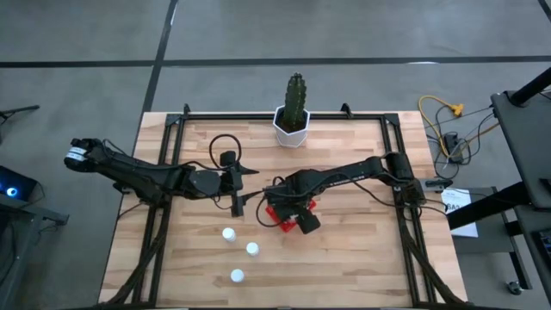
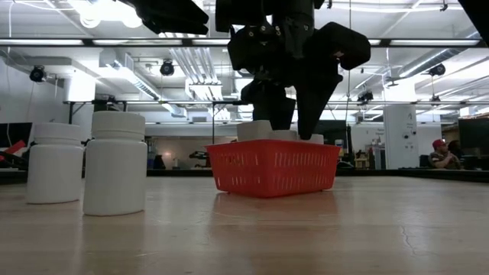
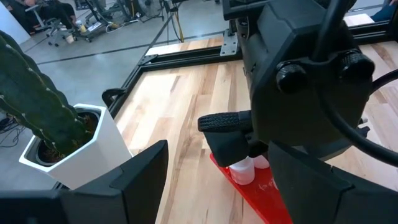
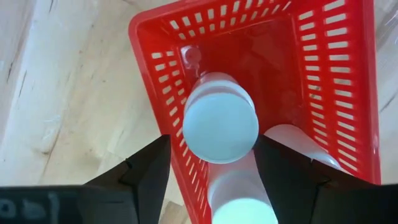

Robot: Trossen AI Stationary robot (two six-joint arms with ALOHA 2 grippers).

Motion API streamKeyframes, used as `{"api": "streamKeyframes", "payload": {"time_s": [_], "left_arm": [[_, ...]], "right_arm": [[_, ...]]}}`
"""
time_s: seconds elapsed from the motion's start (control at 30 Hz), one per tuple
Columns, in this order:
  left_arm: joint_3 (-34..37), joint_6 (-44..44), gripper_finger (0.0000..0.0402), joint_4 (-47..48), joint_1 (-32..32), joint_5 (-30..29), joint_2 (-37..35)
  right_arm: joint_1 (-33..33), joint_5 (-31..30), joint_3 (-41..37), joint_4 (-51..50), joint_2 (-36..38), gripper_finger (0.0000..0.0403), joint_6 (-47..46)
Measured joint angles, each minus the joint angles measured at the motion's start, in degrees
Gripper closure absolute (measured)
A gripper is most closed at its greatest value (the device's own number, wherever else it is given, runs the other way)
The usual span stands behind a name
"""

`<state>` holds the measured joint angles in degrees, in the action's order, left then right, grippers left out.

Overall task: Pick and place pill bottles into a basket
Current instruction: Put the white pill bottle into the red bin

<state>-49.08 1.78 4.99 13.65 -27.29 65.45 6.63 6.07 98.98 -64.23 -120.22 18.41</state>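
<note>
Small, rigid, likely light pill bottles (image 1: 242, 255) with smooth slippery sides, best pinched across the body under the cap; three standing on the surface near the basket (image 1: 287, 215); right end effector (image 4: 214, 168) spread above the basket, straddling one already inside; left end effector (image 1: 238, 208) parted beside the basket, empty.

Both arms are showing as dark, matte black jointed links with black cables looping along them. The left arm (image 1: 146, 176) is ending in a pale grey base cap. The right arm (image 1: 344, 176) is carrying round black screw knobs and a ribbed black finger pad (image 3: 225, 121).
</note>
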Motion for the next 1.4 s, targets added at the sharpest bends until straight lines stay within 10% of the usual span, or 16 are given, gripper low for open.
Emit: {"api": "streamKeyframes", "payload": {"time_s": [0.8, 1.4], "left_arm": [[0.0, 0.0, 0.0143, 0.4, 0.0, 0.0, 0.0], [0.0, 0.0, 0.0143, 0.7, 0.0, 0.0, 0.0]], "right_arm": [[-0.1, -1.5, 0.0, 3.9, 6.5, 0.0179, 0.4], [2.3, 8.0, -2.0, 11.6, 3.8, 0.0179, 2.4]]}}
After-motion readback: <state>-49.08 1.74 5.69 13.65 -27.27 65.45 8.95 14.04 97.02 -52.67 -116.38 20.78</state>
